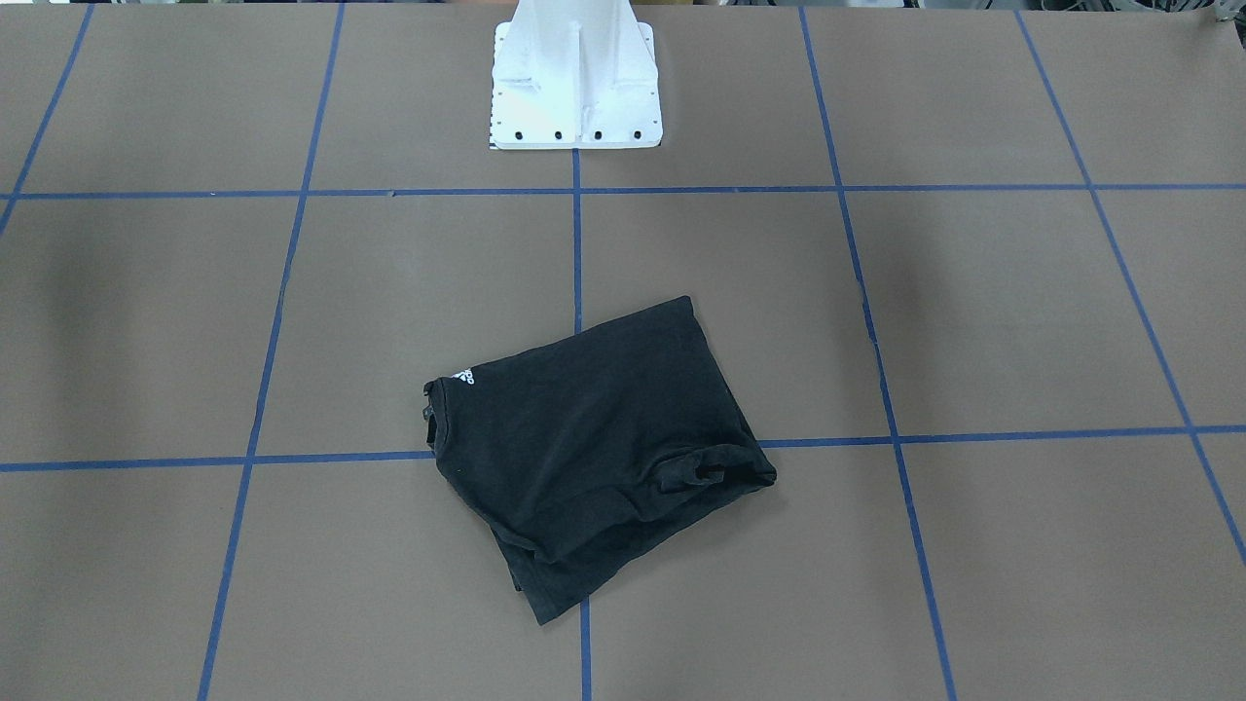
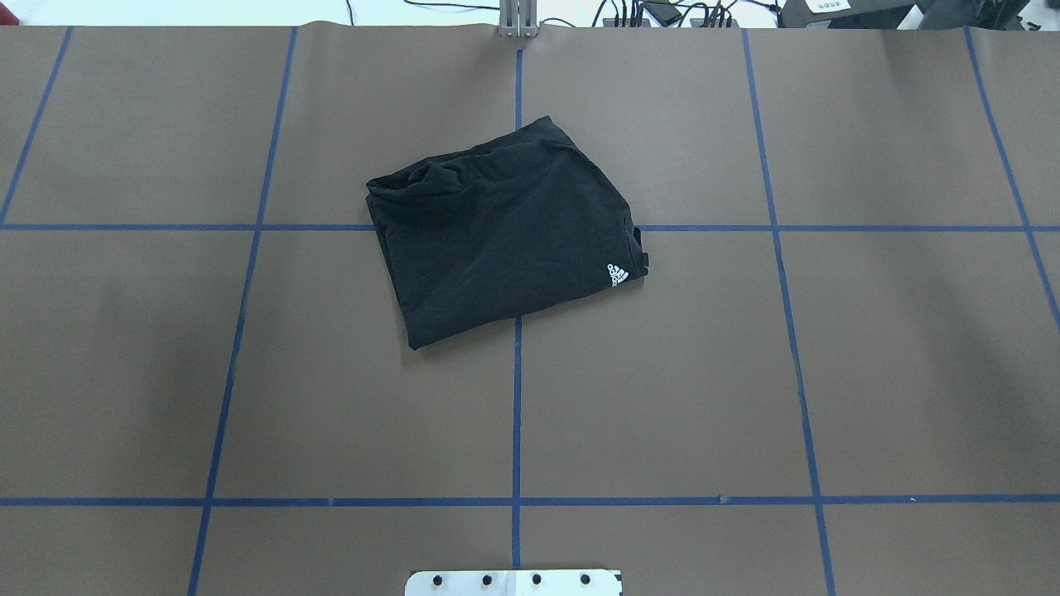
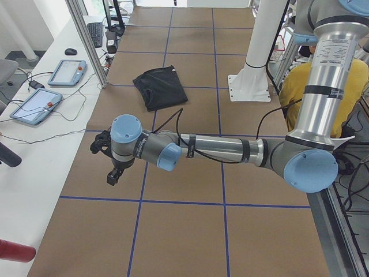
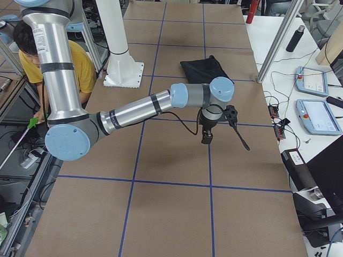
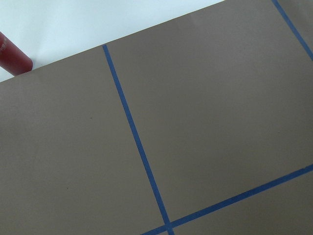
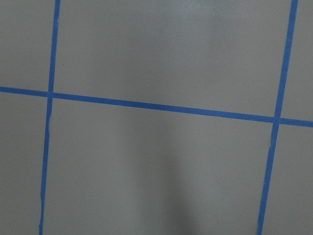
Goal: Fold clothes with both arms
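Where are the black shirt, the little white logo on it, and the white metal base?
Black folded T-shirt [image 2: 497,232]: overhead view, middle of the cloth.
Small white logo print [image 2: 617,276]: overhead view, its centre.
White metal base mount [image 1: 574,92]: front-facing view, its lower part.

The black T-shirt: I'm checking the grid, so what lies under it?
The T-shirt lies on the brown table; blue tape lines run under it, their crossing hidden.

White "adidas" logo [image 2: 617,276] on T-shirt [image 2: 497,232]
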`<state>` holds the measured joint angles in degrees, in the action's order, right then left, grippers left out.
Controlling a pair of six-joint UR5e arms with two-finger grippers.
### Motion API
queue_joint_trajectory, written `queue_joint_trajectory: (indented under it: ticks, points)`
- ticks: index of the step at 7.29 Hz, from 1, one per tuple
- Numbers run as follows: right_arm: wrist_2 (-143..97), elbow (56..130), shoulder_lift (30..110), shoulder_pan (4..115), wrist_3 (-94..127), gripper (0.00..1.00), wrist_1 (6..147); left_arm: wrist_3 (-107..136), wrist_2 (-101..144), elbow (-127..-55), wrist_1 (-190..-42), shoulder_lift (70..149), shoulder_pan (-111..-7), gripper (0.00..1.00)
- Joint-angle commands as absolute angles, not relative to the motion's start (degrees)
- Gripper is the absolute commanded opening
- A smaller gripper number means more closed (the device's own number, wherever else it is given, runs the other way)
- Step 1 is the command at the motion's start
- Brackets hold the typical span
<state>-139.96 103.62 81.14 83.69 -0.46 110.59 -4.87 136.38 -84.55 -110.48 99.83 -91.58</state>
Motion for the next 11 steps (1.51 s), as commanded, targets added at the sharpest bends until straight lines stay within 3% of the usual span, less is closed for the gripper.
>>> queue_joint_trajectory:
  ticks: [1, 3, 11]
  points:
    - [-136.26, 103.62, 82.08, 83.24, -0.44, 1.0, 107.43, -4.83, 136.58, -84.72, -110.48, 100.1, -91.5, 1.0]
    - [-135.53, 102.66, 82.62, 82.27, 0.18, 1.0, 100.56, -4.92, 136.23, -84.99, -110.57, 100.19, -91.58, 1.0]
    - [-136.14, 101.42, 83.14, 82.44, 0.35, 1.0, 99.23, -4.92, 136.67, -87.8, -110.48, 98.35, -91.5, 1.0]
